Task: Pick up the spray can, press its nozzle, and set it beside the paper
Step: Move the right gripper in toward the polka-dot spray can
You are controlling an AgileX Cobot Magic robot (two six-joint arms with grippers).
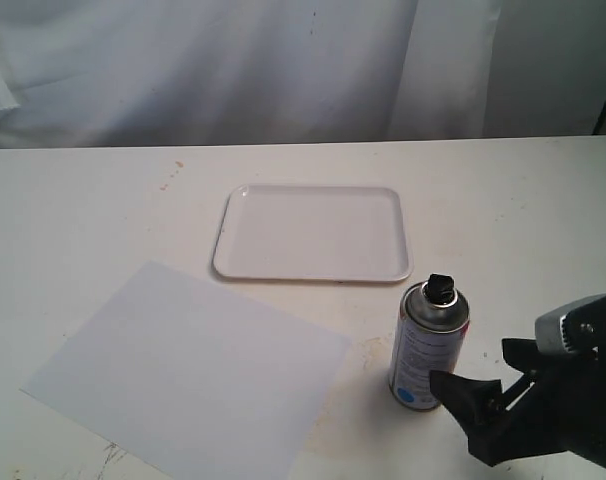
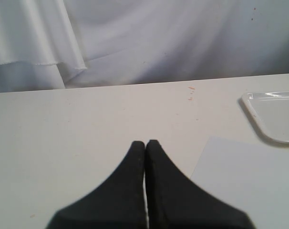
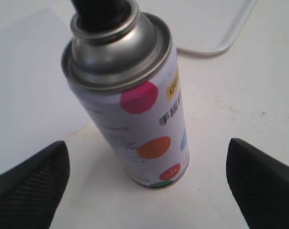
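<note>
Near the front right corner of the worktop [image 1: 543,220], the right claw [image 1: 473,365] is spread wide. In the right wrist view its two fingers stand either side of the spray can [image 1: 428,345], and neither clearly touches it. The can stands upright, just off the paper's right corner and in front of the tray's near right corner.

The main risk is a tip-over. The can is tall and narrow, and in the exterior view one finger sits just beside its base. If that finger arrives first as the claw closes, it could shove the can over towards the paper [image 1: 193,365]. The smooth metal wall is a second worry: a light or low grip could let the can slide or swing once lifted.

The nozzle [image 1: 440,288] is a small black button, and I cannot tell which way it points. A press could send spray onto the paper or the white plastic tray [image 1: 313,232] beyond it. An off-centre push could also twist the can in its grip.

The left claw [image 2: 144,143] is pressed together and holds nothing, over bare worktop near the paper's far left edge and well apart from the can. If it does the pressing, the long reach leaves room for misalignment.
</note>
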